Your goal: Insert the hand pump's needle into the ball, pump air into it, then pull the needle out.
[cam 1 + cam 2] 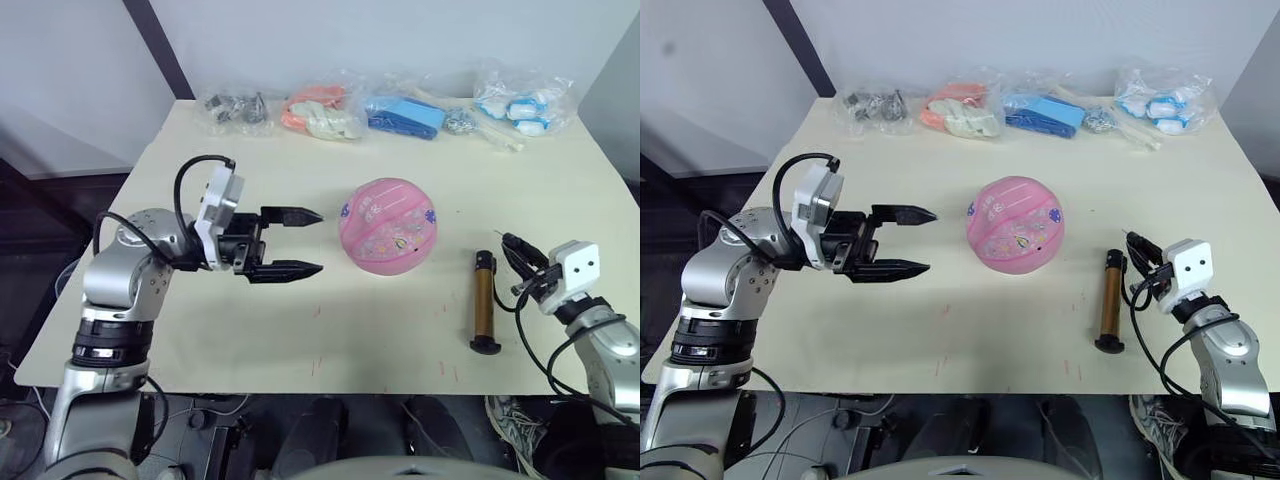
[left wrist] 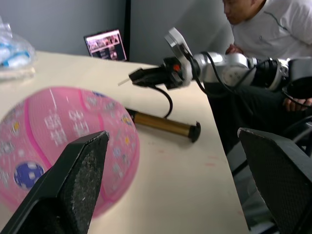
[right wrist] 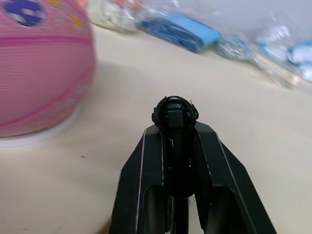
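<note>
The pink ball (image 1: 388, 226) rests round near the middle of the cream table (image 1: 200, 330). My left gripper (image 1: 318, 241) hovers just to its left, open, fingers pointing at the ball with nothing between them. The gold-bronze hand pump (image 1: 484, 300) lies flat on the table to the ball's right. Its thin black hose (image 2: 168, 102) curves up to my right gripper (image 1: 513, 245), which is shut on the black fitting (image 3: 175, 114). The needle (image 2: 123, 82) sticks out past the fingertips, pointing towards the ball and a hand's width short of it.
Several clear plastic bags of small items (image 1: 322, 112) line the table's far edge, one with blue pieces (image 1: 405, 115). Beyond the table's right side sits a person in a white shirt (image 2: 265, 24). A laptop (image 2: 105, 45) stands off the table.
</note>
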### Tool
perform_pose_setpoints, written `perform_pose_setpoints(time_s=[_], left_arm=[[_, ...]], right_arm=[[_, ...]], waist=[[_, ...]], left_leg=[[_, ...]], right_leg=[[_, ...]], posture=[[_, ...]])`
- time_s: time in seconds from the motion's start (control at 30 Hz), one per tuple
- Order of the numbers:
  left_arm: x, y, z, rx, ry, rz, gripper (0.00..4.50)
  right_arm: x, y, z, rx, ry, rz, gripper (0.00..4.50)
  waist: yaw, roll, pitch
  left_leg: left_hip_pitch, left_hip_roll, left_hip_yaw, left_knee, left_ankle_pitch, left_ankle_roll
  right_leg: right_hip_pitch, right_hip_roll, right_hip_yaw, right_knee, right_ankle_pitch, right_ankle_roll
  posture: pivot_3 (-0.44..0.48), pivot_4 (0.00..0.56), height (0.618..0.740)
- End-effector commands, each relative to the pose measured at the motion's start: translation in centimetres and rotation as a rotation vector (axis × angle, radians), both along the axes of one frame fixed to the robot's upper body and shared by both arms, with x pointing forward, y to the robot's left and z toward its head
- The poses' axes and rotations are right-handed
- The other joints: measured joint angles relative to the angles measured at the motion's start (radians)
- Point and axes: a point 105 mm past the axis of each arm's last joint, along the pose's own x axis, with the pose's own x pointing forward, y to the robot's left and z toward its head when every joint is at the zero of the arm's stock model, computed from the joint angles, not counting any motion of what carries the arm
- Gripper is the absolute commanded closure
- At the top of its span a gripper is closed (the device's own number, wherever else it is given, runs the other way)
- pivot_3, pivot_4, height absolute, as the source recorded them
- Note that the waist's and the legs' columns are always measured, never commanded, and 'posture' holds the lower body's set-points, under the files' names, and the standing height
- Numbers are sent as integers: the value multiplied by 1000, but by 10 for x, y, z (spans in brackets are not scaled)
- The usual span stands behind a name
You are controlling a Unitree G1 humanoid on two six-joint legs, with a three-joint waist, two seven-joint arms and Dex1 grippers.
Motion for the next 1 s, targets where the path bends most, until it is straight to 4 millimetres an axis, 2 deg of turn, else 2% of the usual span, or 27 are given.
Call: perform_pose_setpoints(time_s=[0.03, 0.17, 0.47, 0.5, 0.6, 0.67, 0.7, 0.73, 0.8, 0.9, 1.0], left_arm=[[-9, 2, 12, 0, -59, -23, 0], [-13, 1, 14, -7, -59, -23, 0], [-14, 4, 15, -5, -67, -16, 0], [-14, 4, 14, -3, -67, -16, 0], [-14, 5, 11, 10, -71, -19, 0], [-15, 6, 10, 9, -68, -19, 0], [-15, 6, 9, 6, -66, -18, 0], [-15, 6, 8, 6, -65, -18, 0], [-15, 7, 7, 5, -63, -13, 0], [-14, 10, 4, 10, -63, 3, 0], [-13, 14, -1, 12, -60, 32, 0]], right_arm=[[5, -19, 9, 23, -10, -74, 4394], [8, -30, 3, 54, 34, -117, 4394], [9, -33, -2, 95, 68, -133, 4394], [9, -33, -2, 96, 69, -134, 3586], [8, -35, -1, 99, 67, -138, 2491], [7, -38, 0, 99, 65, -142, 1444], [6, -40, 0, 98, 62, -147, 1444], [5, -42, 1, 99, 60, -154, 686], [3, -46, 3, 97, 50, -169, 57], [-2, -52, 5, 102, 42, -195, 57], [-10, -69, 4, 96, 39, -250, 57]], waist=[[1, 0, 0], [0, 0, 1], [-1, 1, 2], [-1, 1, 2], [-2, 2, 2], [-2, 2, 2], [-2, 2, 2], [-1, 2, 2], [-1, 2, 2], [0, 3, 2], [0, 3, 3]], left_leg=[[0, 0, 0, 0, 0, 0], [0, 0, 0, 0, 0, 0], [0, 0, 1, 0, 0, 0], [0, 0, 1, 0, 0, 0], [0, 0, 2, 0, 0, 0], [0, 0, 2, 0, 0, 0], [0, 0, 2, 0, 0, 0], [0, 0, 2, 0, 0, 0], [0, 0, 3, 0, 0, 0], [0, 0, 3, 0, 0, 0], [0, 0, 3, 0, 0, 0]], right_leg=[[0, 0, 0, 0, 0, 0], [0, 0, 0, 0, 0, 0], [-1, 0, 1, 0, 0, 0], [-1, 0, 1, 0, 0, 0], [-1, 0, 1, 0, 0, 0], [-1, 0, 2, 0, 0, 0], [-1, 0, 2, 0, 0, 0], [-1, 0, 2, 1, 0, 0], [-1, 0, 2, 1, 0, 0], [-1, 0, 3, 1, 0, 0], [-2, 0, 3, 1, 0, 0]], posture=[[0, 150, 736], [0, 150, 736], [0, 150, 736], [0, 150, 736], [0, 150, 736], [0, 150, 736], [0, 150, 736], [0, 150, 736], [0, 150, 736], [0, 150, 736], [0, 150, 736]])
